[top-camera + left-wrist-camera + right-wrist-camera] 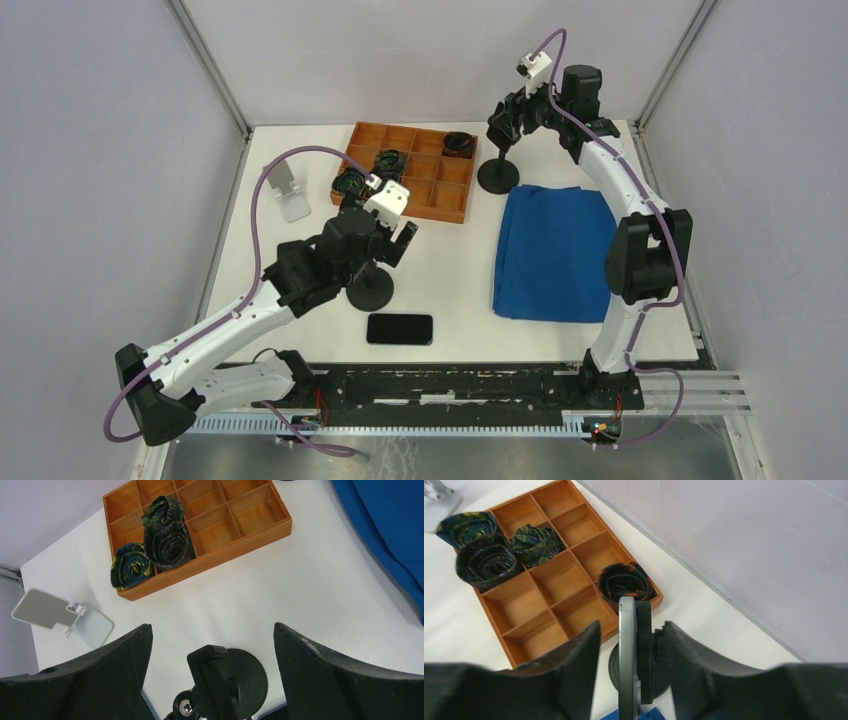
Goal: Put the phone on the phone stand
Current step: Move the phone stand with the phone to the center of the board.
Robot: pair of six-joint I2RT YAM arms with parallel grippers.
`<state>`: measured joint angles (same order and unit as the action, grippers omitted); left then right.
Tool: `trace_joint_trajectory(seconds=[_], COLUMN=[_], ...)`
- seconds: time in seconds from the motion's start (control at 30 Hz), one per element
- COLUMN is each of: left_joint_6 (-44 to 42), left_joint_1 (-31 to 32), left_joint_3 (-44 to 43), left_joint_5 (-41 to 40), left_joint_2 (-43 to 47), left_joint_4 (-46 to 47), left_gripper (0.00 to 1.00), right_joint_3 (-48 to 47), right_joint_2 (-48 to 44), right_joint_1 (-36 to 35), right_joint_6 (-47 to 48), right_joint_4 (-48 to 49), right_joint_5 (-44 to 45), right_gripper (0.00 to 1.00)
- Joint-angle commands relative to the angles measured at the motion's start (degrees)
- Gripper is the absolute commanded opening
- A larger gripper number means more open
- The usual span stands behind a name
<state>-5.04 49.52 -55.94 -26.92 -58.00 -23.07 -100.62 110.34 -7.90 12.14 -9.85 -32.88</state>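
A grey phone (626,650) stands edge-on in the clamp of a black phone stand (644,645) at the back of the table. My right gripper (632,624) straddles both, open, with a gap between its left finger and the phone; its right finger is close to the clamp's back. From above, the right gripper (505,125) hovers over that stand's base (498,176). A second black phone (400,328) lies flat near the front edge. My left gripper (212,626) is wide open above another black stand (215,680), gripping nothing; from above, the left gripper (400,243) is over this stand's base (370,290).
A wooden compartment tray (440,195) holding rolled ties (167,542) sits at the back centre. A folded blue cloth (552,252) covers the right side. A silver phone stand (285,192) stands at the back left.
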Motion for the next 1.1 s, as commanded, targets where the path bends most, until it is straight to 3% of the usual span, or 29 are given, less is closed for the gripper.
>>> trace_joint_trajectory(seconds=[0.0, 0.1, 0.37, 0.63, 0.87, 1.07], left_joint_6=[-1.5, -1.5, -1.4, -1.1, -0.6, 0.3], left_joint_1=[-0.3, -0.4, -0.5, -1.1, -1.7, -2.8], left_joint_3=[-0.1, -0.1, 0.1, 0.1, 0.6, 0.5], left_joint_5=[-0.5, -0.6, -0.7, -0.4, -0.6, 0.5], left_joint_2=[0.7, 1.1, 1.8, 2.3, 2.5, 1.4], left_joint_4=[1.8, 1.9, 2.2, 2.5, 3.2, 2.9], left_gripper=[0.95, 0.95, 0.95, 0.95, 0.99, 1.00], right_joint_3=[2.1, 5.2, 18.8, 30.9, 48.3, 64.3], right_joint_2=[-6.1, -8.9, -19.5, -30.7, -43.7, -53.4], right_joint_1=[0.8, 1.8, 5.0, 7.3, 7.3, 7.3], right_joint_6=[-0.9, -1.1, 1.1, 4.3, 8.0, 5.0], right_joint_4=[3.2, 4.1, 7.3, 7.1, 9.4, 20.8], right_joint_5=[-3.5, -5.6, -12.1, -16.1, -18.0, -22.8], right_gripper=[0.73, 0.82, 0.96, 0.98, 0.98, 0.98])
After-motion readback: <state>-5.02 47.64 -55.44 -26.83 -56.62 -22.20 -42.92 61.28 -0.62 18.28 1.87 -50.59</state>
